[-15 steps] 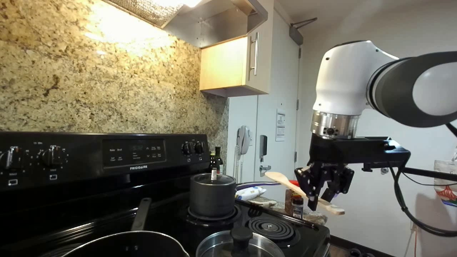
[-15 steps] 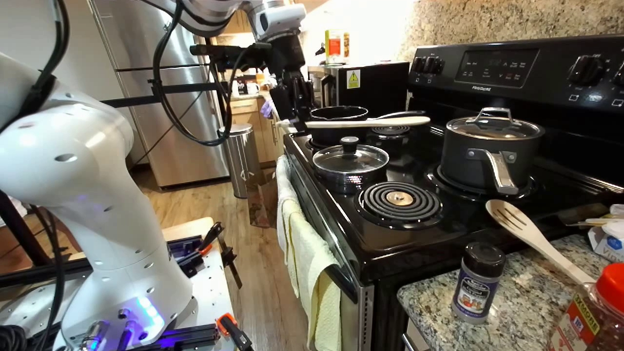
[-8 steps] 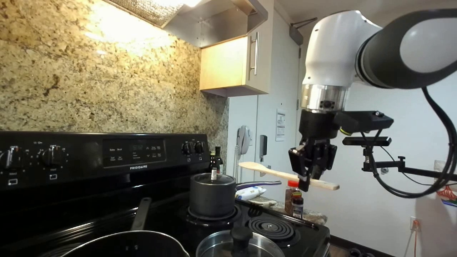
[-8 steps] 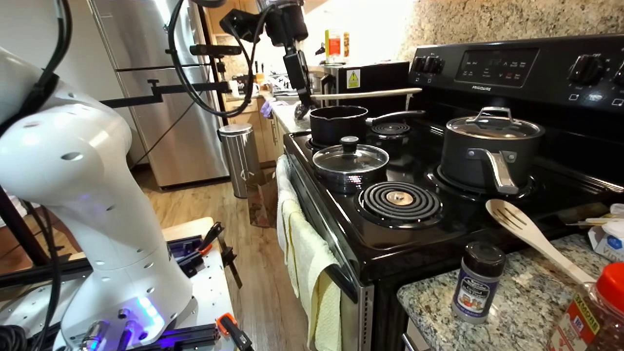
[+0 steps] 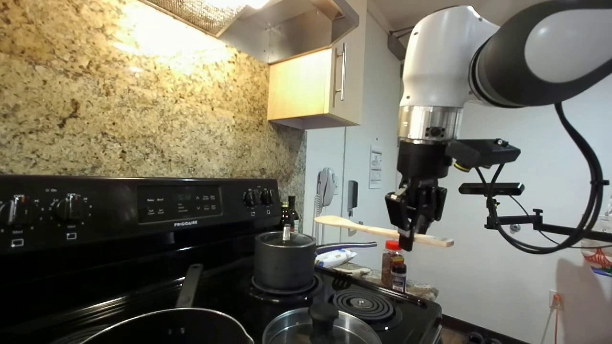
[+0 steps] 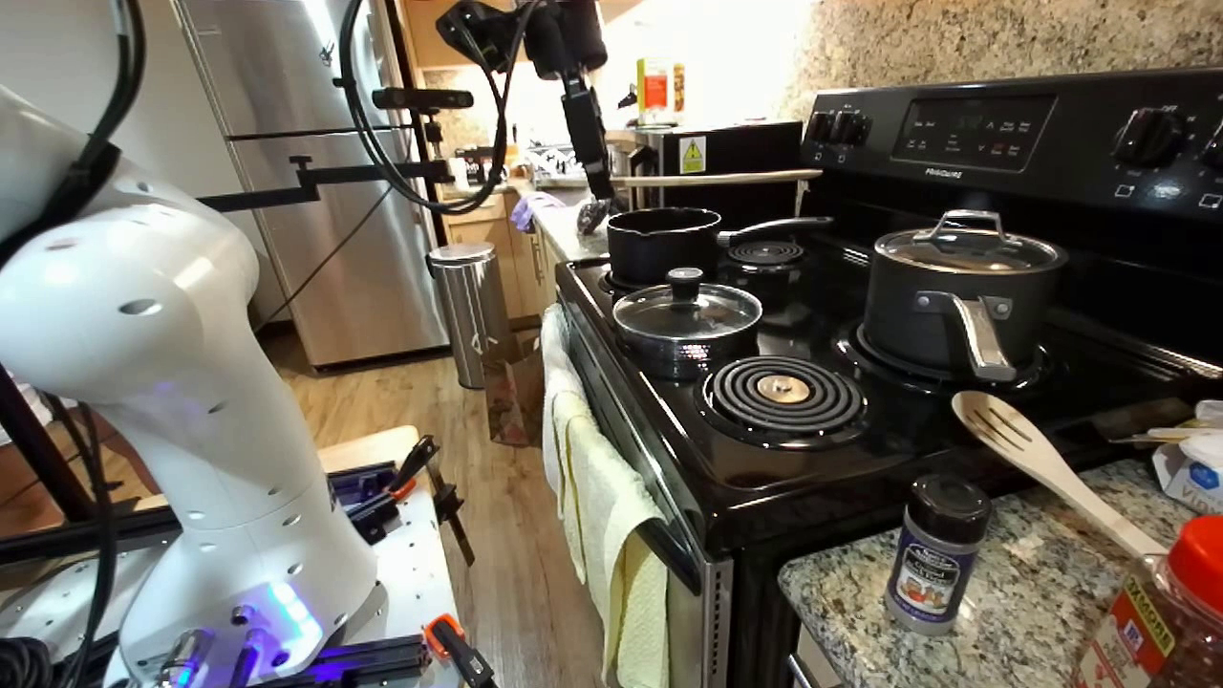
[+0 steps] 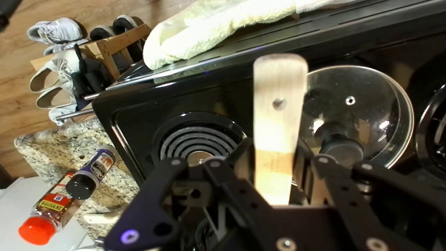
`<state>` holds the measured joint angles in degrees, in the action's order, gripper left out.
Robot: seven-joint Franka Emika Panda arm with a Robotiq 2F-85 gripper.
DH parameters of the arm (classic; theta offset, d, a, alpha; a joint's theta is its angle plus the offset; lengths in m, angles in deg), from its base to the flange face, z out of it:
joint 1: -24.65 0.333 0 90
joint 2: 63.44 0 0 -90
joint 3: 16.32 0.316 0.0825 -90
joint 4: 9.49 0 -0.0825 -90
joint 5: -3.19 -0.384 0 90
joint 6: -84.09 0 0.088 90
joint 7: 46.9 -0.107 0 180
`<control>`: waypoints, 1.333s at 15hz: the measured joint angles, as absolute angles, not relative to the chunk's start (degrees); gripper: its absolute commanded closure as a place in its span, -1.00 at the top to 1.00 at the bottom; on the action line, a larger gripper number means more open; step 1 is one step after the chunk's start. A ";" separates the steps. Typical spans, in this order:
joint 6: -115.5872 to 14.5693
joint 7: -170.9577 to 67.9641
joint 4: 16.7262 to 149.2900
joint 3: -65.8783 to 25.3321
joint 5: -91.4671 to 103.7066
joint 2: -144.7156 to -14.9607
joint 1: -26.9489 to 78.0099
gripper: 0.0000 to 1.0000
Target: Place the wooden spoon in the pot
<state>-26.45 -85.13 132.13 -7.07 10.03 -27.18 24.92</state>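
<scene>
My gripper (image 5: 412, 237) is shut on the handle of the pale wooden spoon (image 5: 368, 230) and holds it nearly level, high above the stove. In the wrist view the handle's end (image 7: 278, 104) stands out between the fingers of the gripper (image 7: 274, 153). The spoon (image 6: 717, 180) and gripper (image 6: 602, 186) also show in an exterior view. An open dark pot (image 6: 664, 253) with a long handle is on the stove; its rim (image 5: 167, 311) shows at the bottom of an exterior view. A taller pot (image 6: 960, 320) has its lid on. A low pan (image 6: 686, 358) has a glass lid.
A bare coil burner (image 6: 783, 389) lies beside the low pan. A slotted wooden utensil (image 6: 1051, 468), a spice bottle (image 6: 936, 554) and a red-capped jar (image 6: 1137, 612) are on the granite counter. A towel (image 6: 616, 506) hangs on the oven door. A range hood (image 5: 287, 36) is above.
My gripper has risen with the spoon in both exterior views and shifted left in the view facing the arm. The spoon has turned more level. The pots have not moved.
</scene>
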 measured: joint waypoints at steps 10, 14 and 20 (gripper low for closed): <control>-20.13 -66.20 119.48 -5.15 2.23 -33.55 32.68 -0.42; -20.08 -66.13 119.12 -5.07 2.14 -34.21 32.71 -0.82; -19.58 -57.23 118.21 -6.66 -0.42 -35.16 33.90 -0.80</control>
